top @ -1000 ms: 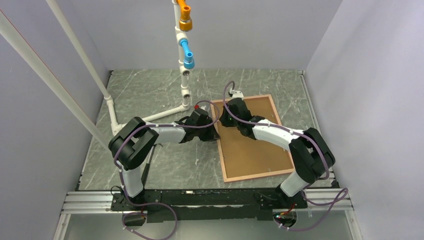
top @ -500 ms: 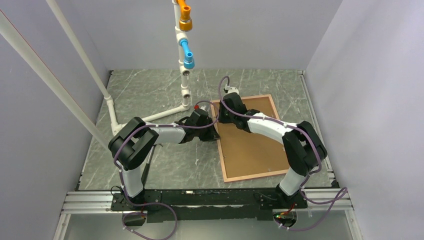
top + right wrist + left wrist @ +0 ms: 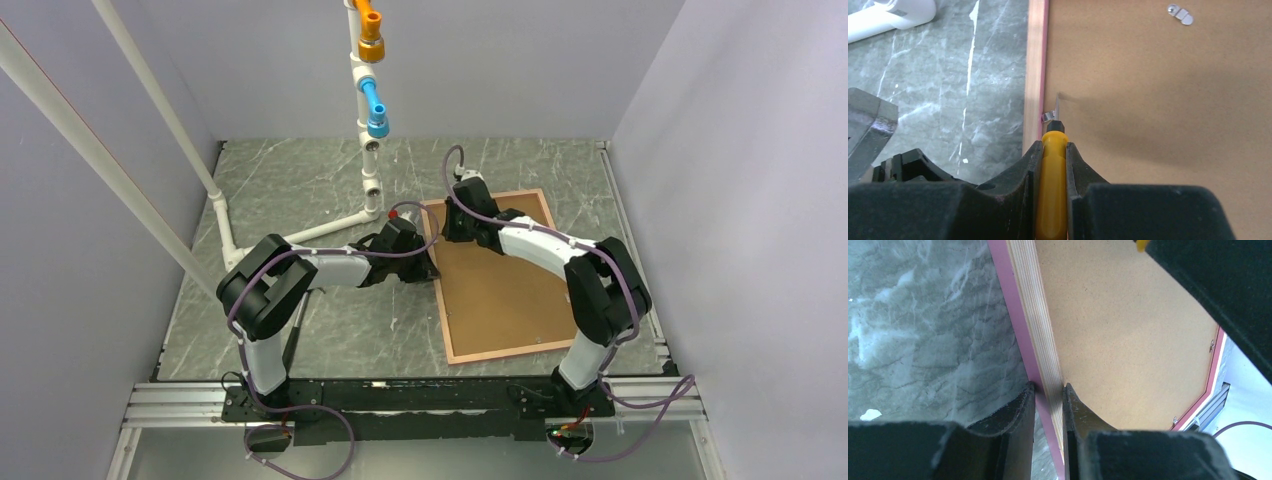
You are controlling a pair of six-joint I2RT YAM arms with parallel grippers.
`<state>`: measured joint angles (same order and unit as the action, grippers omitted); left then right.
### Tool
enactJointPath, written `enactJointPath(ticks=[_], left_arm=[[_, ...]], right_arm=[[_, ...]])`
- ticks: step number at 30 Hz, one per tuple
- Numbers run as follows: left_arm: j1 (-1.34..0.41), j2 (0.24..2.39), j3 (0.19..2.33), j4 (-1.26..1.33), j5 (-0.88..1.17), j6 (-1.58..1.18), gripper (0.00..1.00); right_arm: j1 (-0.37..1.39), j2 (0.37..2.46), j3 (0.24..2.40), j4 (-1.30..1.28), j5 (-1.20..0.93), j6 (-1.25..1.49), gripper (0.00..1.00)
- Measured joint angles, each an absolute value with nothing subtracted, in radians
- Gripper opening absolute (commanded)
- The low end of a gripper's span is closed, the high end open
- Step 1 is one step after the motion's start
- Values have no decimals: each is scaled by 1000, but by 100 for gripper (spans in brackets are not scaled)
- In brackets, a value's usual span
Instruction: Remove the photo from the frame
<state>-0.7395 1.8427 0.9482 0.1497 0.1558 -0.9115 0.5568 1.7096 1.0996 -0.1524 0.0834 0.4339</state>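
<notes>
Two arms meet over the right half of the tabletop [image 3: 300, 190], where the frame [image 3: 515, 349] lies face down with its brown backing board [image 3: 500, 300] uppermost; the photo is out of sight, presumably beneath that board. The left gripper [image 3: 1049, 390] is pinched narrowly onto the frame's left rail, and the right gripper [image 3: 1052, 150] is closed around a yellow screwdriver [image 3: 1051, 190] whose tip sits at a small metal tab [image 3: 1053, 114] inside that rail. Doing this well likely means pinning the rail firmly while the tip swings the tab off the board with light sideways pressure, without gouging.
</notes>
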Motion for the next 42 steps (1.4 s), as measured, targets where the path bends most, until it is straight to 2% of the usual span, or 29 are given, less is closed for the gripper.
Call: enactJointPath(ticks=[10, 25, 42], left_arm=[[-739, 1843, 948, 150, 156, -912, 0], [-739, 1843, 946, 152, 156, -912, 0], [-741, 1841, 946, 150, 152, -912, 0]], right_arm=[[565, 1734, 1147, -197, 22, 410, 0], [593, 1805, 1333, -457, 21, 355, 0], [583, 1827, 1380, -496, 29, 340, 0]])
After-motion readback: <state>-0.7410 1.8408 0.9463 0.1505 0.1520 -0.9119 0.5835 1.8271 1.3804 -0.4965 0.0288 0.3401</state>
